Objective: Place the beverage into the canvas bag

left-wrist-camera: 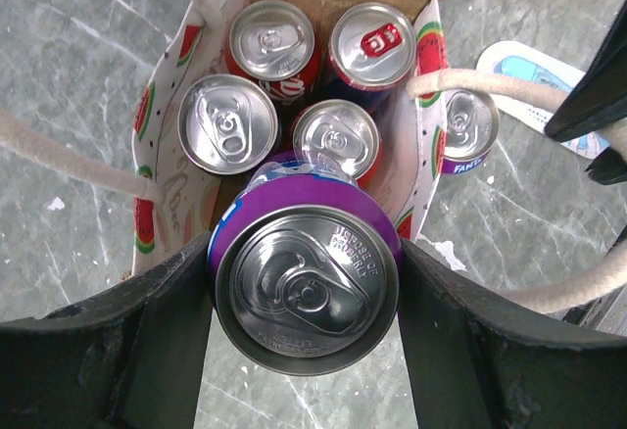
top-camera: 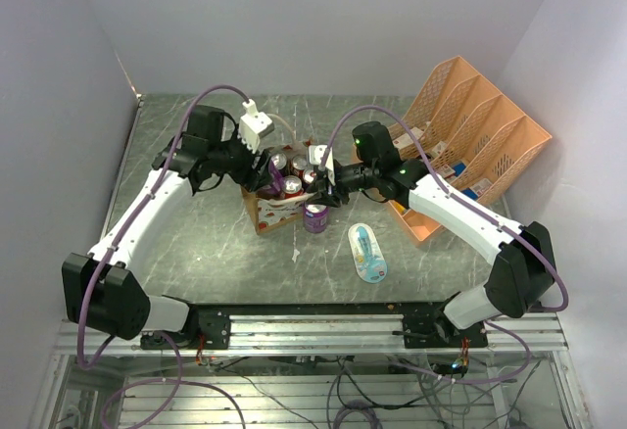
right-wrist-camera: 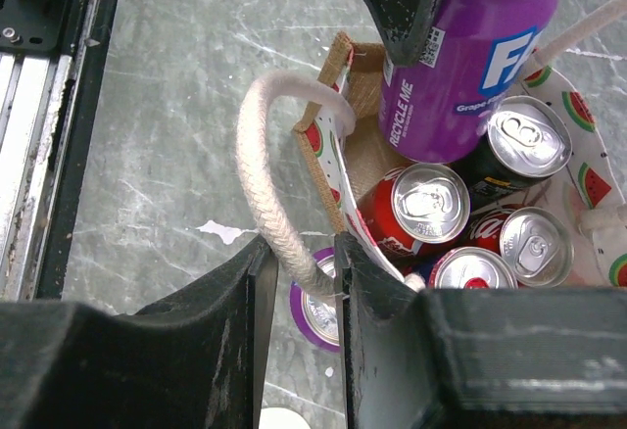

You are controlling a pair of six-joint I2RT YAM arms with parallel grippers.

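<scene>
Purple can (right-wrist-camera: 460, 67) hangs over the bag's (left-wrist-camera: 162, 184) open mouth, clamped in the left tool (left-wrist-camera: 306, 297), above four cans (left-wrist-camera: 230, 120) inside. The right tool (right-wrist-camera: 302, 292) pinches a white handle (right-wrist-camera: 265, 174). Bag stands on the tabletop (top-camera: 196, 253).

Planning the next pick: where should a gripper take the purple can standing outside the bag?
Probably across its round body just below the rim, descending from above: the purple can stands upright, close beside the canvas bag, so side access is tight.
</scene>
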